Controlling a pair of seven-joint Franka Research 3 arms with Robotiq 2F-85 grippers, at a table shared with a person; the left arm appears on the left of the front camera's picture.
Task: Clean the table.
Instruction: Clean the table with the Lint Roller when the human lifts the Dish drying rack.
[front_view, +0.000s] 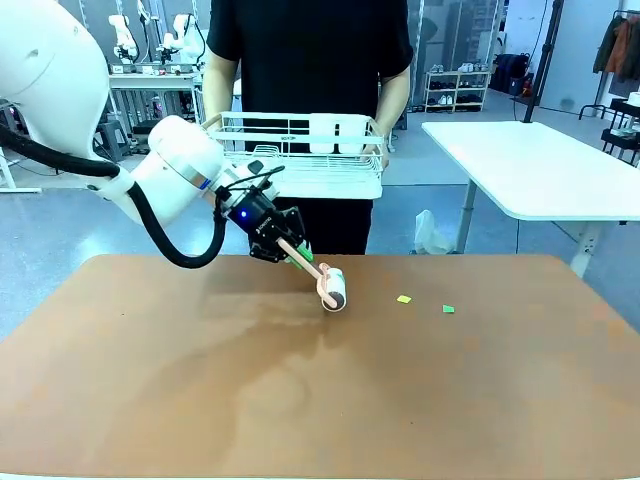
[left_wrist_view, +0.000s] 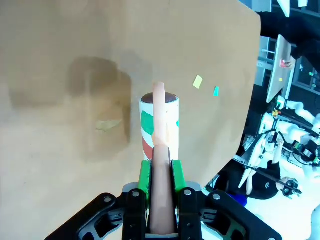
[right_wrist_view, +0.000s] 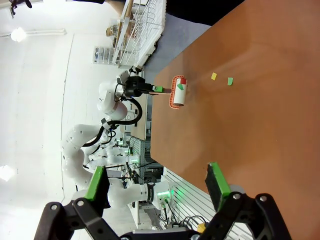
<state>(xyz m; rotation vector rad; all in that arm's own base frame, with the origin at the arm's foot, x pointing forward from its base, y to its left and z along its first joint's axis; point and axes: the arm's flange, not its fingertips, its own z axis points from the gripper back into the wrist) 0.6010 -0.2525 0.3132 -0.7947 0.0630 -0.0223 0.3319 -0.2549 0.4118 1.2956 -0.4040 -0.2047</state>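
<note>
The reddish-brown table carries a yellow paper scrap and a green scrap right of centre. My left gripper is shut on the pink handle of a lint roller, whose white head rests on the table near the far edge, left of the scraps. In the left wrist view the green pads clamp the handle, with the lint roller ahead and the yellow scrap and green scrap beyond. My right gripper hangs open above the table, holding nothing.
A person stands at the far side holding a white wire rack above the table's far edge. A white-topped table stands at the back right. My left arm's shadow darkens the table left of the roller.
</note>
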